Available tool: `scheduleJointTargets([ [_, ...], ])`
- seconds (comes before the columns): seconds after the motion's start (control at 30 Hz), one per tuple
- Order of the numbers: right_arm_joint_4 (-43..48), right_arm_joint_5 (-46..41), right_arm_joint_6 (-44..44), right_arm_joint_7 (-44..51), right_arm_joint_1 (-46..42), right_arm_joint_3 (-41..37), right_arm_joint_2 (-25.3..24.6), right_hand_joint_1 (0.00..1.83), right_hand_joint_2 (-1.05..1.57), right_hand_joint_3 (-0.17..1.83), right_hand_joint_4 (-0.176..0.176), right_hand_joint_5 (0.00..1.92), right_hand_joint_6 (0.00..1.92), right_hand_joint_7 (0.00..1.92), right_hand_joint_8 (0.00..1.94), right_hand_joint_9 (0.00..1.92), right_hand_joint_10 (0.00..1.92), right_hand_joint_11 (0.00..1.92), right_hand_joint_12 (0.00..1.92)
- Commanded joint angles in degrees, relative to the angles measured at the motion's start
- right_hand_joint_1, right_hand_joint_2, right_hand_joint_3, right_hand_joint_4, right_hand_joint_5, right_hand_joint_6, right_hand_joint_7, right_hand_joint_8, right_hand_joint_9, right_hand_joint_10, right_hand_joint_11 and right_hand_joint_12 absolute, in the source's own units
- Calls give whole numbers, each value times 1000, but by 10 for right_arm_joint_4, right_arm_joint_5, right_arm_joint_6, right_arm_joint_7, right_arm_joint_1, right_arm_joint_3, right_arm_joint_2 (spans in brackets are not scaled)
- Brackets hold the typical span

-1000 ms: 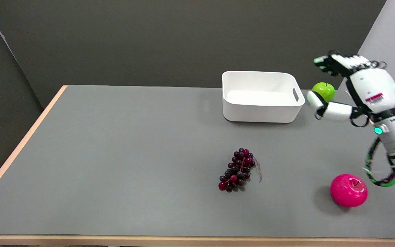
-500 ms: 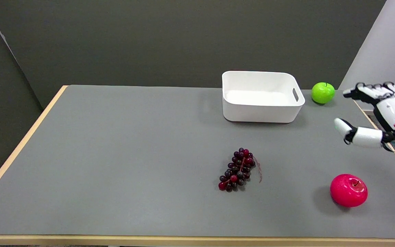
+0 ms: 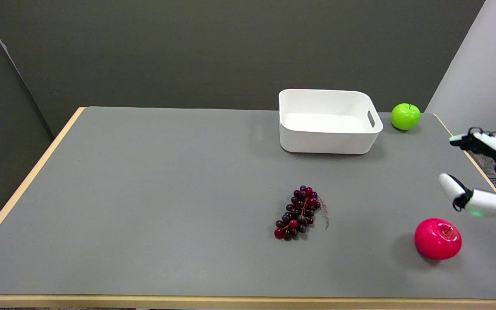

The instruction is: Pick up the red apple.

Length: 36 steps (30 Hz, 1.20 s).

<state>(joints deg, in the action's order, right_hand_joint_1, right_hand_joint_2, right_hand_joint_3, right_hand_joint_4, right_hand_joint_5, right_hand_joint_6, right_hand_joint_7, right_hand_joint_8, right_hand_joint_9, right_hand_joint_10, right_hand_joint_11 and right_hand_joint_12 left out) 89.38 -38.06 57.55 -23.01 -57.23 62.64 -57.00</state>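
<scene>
Now | robot hand (image 3: 495,176) spread, holding nothing | above red apple (image 3: 438,238)

Red apple (image 3: 438,238) on grey table (image 3: 166,193), empty-fingered right hand (image 3: 491,176) above it, grapes (image 3: 298,213), white bin (image 3: 328,121), green apple (image 3: 405,116)

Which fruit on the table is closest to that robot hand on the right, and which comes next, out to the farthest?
From the right hand, in the head view:
1. Red apple, just below the hand, near the table's front right.
2. Green apple, at the back right, beside the white bin.
3. Grapes, farthest, mid-table to the left.
</scene>
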Motion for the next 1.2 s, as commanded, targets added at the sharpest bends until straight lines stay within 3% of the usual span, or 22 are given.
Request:
scheduleJointTargets([
  [0.03, -175, -61, 297, -22, -7, 184, -3, 340, 604, 875, 87, 389, 740, 542, 619, 431, 1047, 148, 1355],
  [0.3, -220, -64, 342, 26, 19, 247, -10, 339, 602, 873, 88, 393, 748, 549, 626, 436, 1055, 158, 1367],
  [0.6, -202, -57, 393, 31, 21, 274, -10, 319, 624, 823, 84, 389, 757, 554, 627, 429, 1084, 183, 1371],
  [1.2, -201, -56, 295, 31, 53, 285, -6, 319, 598, 869, 79, 394, 743, 561, 645, 446, 1076, 186, 1403],
])
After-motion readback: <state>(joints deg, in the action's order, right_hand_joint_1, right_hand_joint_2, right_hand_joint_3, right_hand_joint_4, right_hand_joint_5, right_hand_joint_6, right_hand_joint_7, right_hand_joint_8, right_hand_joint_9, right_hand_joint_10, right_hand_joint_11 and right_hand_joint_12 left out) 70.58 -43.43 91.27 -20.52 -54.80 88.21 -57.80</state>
